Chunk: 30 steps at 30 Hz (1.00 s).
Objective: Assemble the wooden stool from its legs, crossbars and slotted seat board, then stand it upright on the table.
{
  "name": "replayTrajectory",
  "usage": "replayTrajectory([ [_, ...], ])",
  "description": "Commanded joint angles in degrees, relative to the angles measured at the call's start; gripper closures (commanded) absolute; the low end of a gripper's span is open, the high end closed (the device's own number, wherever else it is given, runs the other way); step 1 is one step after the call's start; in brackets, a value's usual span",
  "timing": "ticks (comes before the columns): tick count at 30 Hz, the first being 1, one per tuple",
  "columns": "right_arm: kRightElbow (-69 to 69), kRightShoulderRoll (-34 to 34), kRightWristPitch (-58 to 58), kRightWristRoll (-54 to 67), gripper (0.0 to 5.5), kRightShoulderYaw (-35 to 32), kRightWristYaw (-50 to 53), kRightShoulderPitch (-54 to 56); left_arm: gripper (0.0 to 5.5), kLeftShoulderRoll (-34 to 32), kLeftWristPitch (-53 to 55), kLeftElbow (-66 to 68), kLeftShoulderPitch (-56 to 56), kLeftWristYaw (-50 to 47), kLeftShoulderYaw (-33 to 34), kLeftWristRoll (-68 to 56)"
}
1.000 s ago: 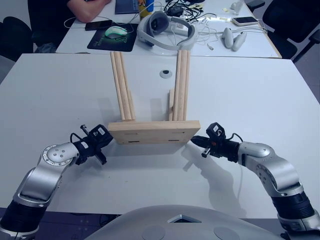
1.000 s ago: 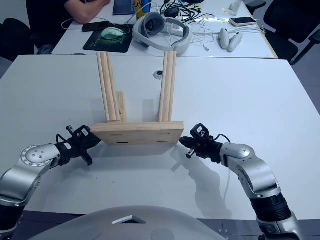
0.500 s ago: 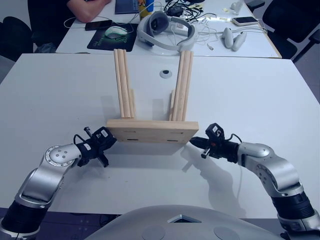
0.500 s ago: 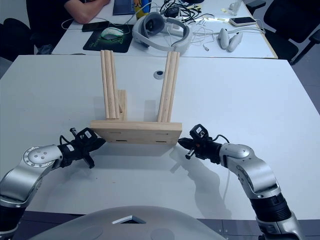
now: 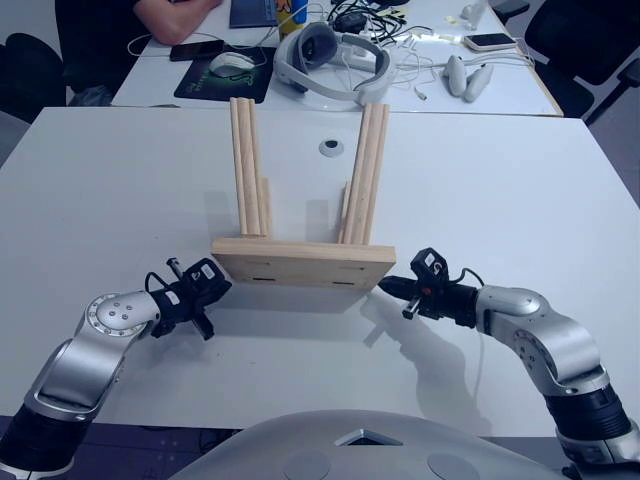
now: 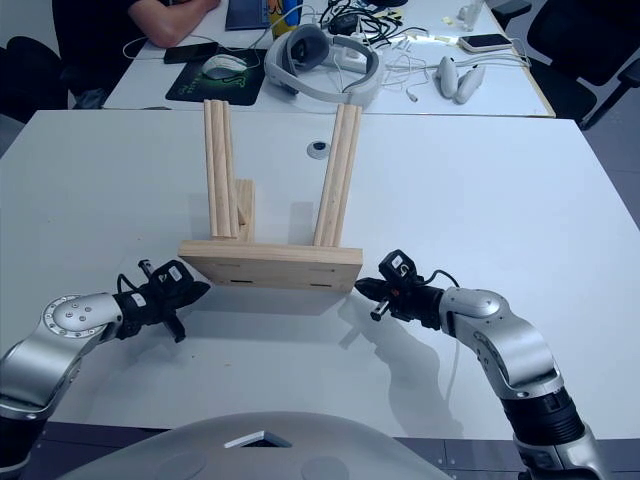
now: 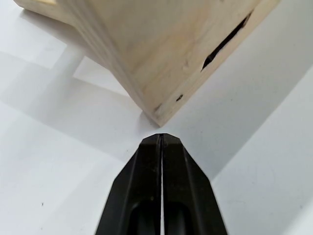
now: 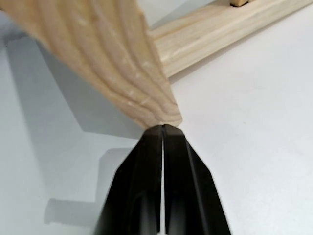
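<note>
The wooden stool lies tipped on the white table (image 5: 120,190). Its slotted seat board (image 5: 303,263) stands on edge facing me, and its legs (image 5: 245,165) (image 5: 368,170) point toward the far side. Short crossbars (image 5: 345,205) show between the legs. My left gripper (image 5: 220,285) is shut at the board's lower left corner. In the left wrist view its tip (image 7: 161,138) stops just short of the seat board (image 7: 161,58). My right gripper (image 5: 384,284) is shut at the lower right corner. Its tip (image 8: 162,128) touches the seat board (image 8: 107,54).
A round cable hole (image 5: 331,148) sits in the table behind the stool. The desk behind holds a white headset (image 5: 330,55), a mouse on a dark pad (image 5: 230,65), a phone (image 5: 490,42), controllers (image 5: 465,75) and cables. Bare tabletop spreads to both sides.
The stool has turned slightly, its legs now more upright in the view. The left gripper has dropped back a little from the corner. The right gripper has barely moved.
</note>
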State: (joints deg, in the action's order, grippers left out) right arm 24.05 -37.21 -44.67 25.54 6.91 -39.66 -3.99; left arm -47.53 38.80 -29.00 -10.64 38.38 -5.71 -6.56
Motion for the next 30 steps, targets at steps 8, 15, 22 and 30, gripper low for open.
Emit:
replayTrajectory([
  [8,2.9,-4.1,0.2,0.2,5.5,-2.9,-2.2,-3.7,5.48,3.8,-1.9,-7.5,-12.6,-4.9,7.1,1.0],
  [15,1.1,-14.0,2.2,1.8,5.5,-3.7,-15.0,-0.5,5.48,21.7,-4.8,-29.1,-42.8,-17.6,15.1,0.6],
  [22,-6.6,-13.3,5.4,-1.8,5.5,4.9,-24.3,12.4,5.48,35.7,-25.9,-31.0,-67.6,-35.2,1.6,11.2],
  [30,10.9,-4.6,3.2,-0.9,5.5,-3.6,-3.7,-13.4,5.48,14.3,-6.7,-22.9,-27.9,-19.7,18.0,4.2],
])
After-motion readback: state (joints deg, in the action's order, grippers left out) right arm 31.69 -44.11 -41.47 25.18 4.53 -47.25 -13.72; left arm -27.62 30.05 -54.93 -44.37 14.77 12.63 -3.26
